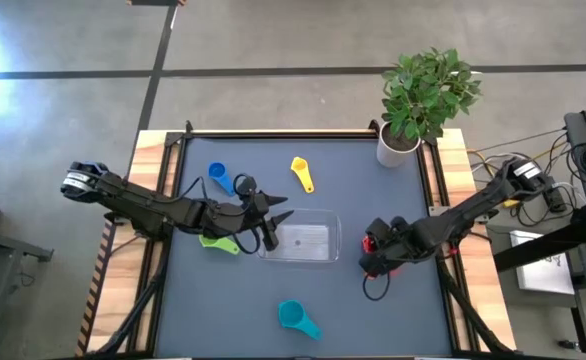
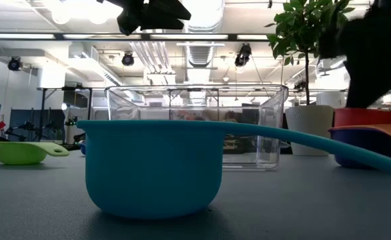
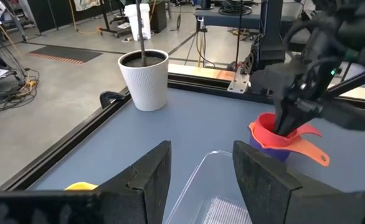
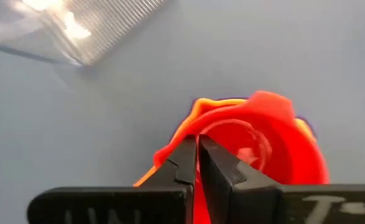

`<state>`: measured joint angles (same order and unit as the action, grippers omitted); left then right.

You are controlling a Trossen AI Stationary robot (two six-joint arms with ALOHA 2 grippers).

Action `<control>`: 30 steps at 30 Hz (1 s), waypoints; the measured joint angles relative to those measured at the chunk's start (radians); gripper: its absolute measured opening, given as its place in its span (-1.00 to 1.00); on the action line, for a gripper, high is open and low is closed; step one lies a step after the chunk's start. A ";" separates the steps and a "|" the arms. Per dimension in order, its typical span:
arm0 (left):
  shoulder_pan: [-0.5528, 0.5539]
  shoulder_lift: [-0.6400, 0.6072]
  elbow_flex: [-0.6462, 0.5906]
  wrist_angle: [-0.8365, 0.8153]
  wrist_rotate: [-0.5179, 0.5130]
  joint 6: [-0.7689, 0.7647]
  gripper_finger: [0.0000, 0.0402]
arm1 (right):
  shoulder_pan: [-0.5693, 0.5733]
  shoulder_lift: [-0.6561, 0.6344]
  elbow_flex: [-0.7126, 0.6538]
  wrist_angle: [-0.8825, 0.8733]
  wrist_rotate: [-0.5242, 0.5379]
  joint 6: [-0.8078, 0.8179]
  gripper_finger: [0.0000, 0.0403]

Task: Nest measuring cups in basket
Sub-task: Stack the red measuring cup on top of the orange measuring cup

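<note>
We judge nesting barely begun: the basket (image 1: 300, 241) sits empty mid-surface, blue (image 1: 218, 177), yellow (image 1: 302, 172), green (image 1: 216, 242) and teal (image 1: 295, 317) cups lie loose around it, the right gripper (image 4: 197, 163) pinches the red cup (image 4: 257, 146) stacked at 3 o'clock, and the left gripper (image 3: 201, 171) hangs spread.

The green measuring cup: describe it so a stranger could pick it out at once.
Start at the clear basket in the middle of the table. Just off its left end, under the left gripper, lies the green measuring cup. It is the only lime-green scoop; the nearest other, farther back, is blue.
</note>
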<state>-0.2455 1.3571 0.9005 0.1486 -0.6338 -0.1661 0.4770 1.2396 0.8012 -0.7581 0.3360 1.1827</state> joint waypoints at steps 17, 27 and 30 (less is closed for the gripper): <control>0.000 0.000 0.000 0.000 0.008 0.000 -0.23 | 0.000 -0.058 0.005 0.001 0.110 -0.035 -0.96; 0.000 0.000 0.000 0.007 0.009 0.000 -0.23 | 0.000 0.005 -0.035 0.041 0.100 -0.009 -0.96; 0.000 0.000 0.000 0.006 0.011 0.000 -0.23 | 0.000 0.001 -0.035 0.042 0.087 -0.008 -0.96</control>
<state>-0.2455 1.3571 0.9005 0.1547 -0.6225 -0.1665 0.4770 1.2409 0.7659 -0.7164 0.4233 1.1748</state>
